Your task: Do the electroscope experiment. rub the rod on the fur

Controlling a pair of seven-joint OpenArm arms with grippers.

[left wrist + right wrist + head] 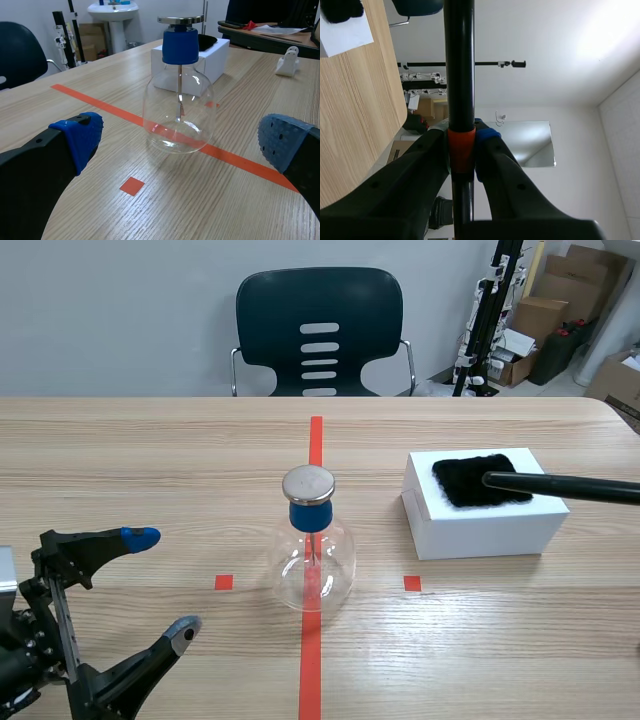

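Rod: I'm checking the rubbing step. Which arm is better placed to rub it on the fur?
Right. Its tool is shut on the rod, whose tip is at the fur on the box. The left tool is open and empty, away from the fur.

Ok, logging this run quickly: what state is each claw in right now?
Left claw: open, holding nothing.
Right claw: closed on the black rod.

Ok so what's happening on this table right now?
The right gripper is shut on a black rod, whose tip is on the black fur on top of the white box. The left gripper hangs open near the glass electroscope flask, which stands untouched.
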